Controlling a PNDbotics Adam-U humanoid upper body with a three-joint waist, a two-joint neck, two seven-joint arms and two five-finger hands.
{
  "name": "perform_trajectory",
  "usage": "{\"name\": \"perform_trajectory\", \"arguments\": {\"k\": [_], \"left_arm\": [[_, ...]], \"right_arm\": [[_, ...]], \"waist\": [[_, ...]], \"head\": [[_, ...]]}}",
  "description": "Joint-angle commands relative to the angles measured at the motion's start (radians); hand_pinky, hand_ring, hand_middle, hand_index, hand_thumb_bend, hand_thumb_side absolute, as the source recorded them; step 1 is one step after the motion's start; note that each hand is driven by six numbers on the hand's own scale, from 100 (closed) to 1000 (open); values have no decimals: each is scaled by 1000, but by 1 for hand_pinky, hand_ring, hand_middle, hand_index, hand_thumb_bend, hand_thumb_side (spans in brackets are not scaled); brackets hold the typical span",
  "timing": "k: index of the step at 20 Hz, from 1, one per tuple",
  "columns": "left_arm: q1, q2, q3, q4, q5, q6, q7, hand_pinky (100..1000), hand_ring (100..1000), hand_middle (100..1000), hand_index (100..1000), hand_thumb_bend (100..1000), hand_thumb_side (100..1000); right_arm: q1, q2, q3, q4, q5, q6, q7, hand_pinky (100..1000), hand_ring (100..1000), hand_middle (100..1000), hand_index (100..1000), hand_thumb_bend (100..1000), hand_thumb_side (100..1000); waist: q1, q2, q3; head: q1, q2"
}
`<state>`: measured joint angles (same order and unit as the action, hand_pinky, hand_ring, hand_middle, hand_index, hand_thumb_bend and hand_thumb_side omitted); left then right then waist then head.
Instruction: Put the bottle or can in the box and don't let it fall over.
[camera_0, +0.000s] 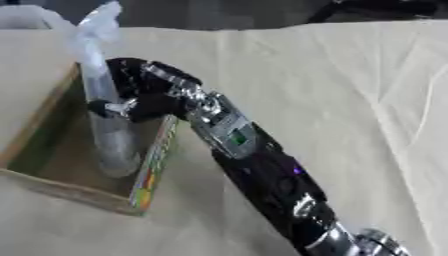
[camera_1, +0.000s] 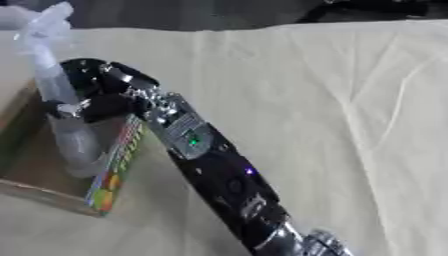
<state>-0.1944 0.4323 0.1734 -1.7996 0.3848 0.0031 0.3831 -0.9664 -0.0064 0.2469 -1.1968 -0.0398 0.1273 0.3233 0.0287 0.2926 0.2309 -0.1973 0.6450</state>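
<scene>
The robot's right hand (camera_0: 140, 92) has its fingers curled round the middle of a tall clear plastic bottle (camera_0: 109, 135), whose base stands inside the open cardboard box (camera_0: 149, 175) on the cloth-covered worktop (camera_0: 350, 100). The bottle looks light, slippery and top-heavy, so a mid-body hold probably suits it best.

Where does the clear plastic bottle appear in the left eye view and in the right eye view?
Left eye view: the clear plastic bottle stands in the upper left, its base inside the cardboard box, with the right hand beside it.
Right eye view: the same bottle sits closer to the left edge.
Shared landmark: the box's colourful printed side, just right of the bottle's base in both views.
</scene>
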Motion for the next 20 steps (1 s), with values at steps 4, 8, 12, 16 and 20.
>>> {"name": "perform_trajectory", "arguments": {"k": [4,8,12,16,20], "left_arm": [[8,44,20,-10,-7,-4,10,778,826,723,806,747,591],[15,47,22,-10,-11,-4,11,778,826,723,807,746,591],[21,50,25,-9,-14,-5,13,778,827,723,807,746,592],[26,51,28,-9,-15,-6,15,778,827,723,807,746,591],[30,53,30,-9,-16,-6,17,778,827,723,807,746,591]], "right_arm": [[-3,-85,8,-83,-50,33,21,893,908,784,897,387,189],[9,-132,8,-106,-74,39,35,892,908,785,897,389,180],[29,-190,1,-133,-101,47,37,892,907,786,896,387,178],[55,-243,-19,-170,-151,57,22,892,907,786,896,387,173],[84,-299,-39,-210,-199,65,7,891,908,788,897,389,168]], "waist": [[9,-32,-15],[11,-36,-25],[11,-40,-34],[13,-43,-44],[17,-46,-54]], "head": [[30,20],[45,27],[56,29],[64,29],[72,32]]}}
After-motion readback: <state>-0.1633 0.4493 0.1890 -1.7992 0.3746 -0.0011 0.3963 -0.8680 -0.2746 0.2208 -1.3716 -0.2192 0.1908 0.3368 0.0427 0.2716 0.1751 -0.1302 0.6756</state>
